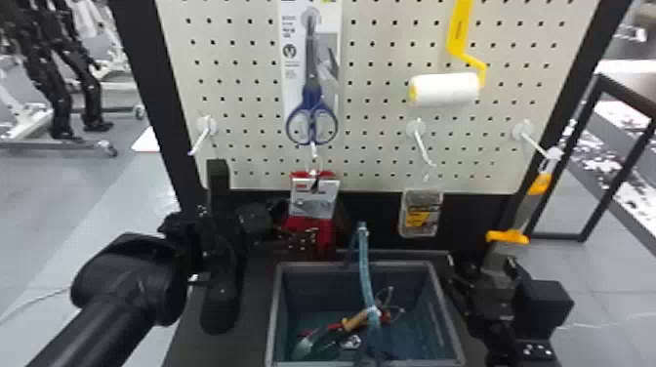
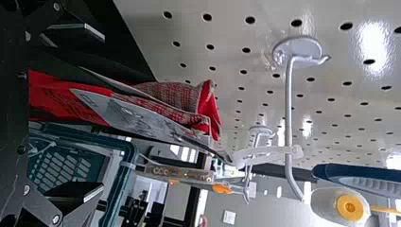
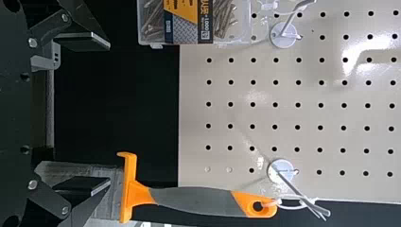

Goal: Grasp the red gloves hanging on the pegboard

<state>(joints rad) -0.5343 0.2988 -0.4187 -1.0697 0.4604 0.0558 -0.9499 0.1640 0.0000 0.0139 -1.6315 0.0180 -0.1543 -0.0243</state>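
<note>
1. Red gloves (image 1: 312, 227), a knitted pair under a grey card header, hang from the cream perforated pegboard (image 1: 234, 73) just below the centre of the head view, under the blue-handled scissors (image 1: 311, 122). Hanging free, they leave both faces open to a pinch. The black left arm (image 1: 132, 288) lies across the lower left with its end beside them. The black right arm (image 1: 493, 297) is parked at the lower right.
2. Left wrist view: the left gripper (image 2: 94, 111) has its two flat fingers apart, one on either side of the gloves, which lie between them unpinched. It looks placed so that closing would trap them.
3. Right wrist view: the right gripper (image 3: 94, 113) is spread wide on nothing, facing the pegboard beside the orange-and-grey scraper (image 3: 189, 201).
</note>
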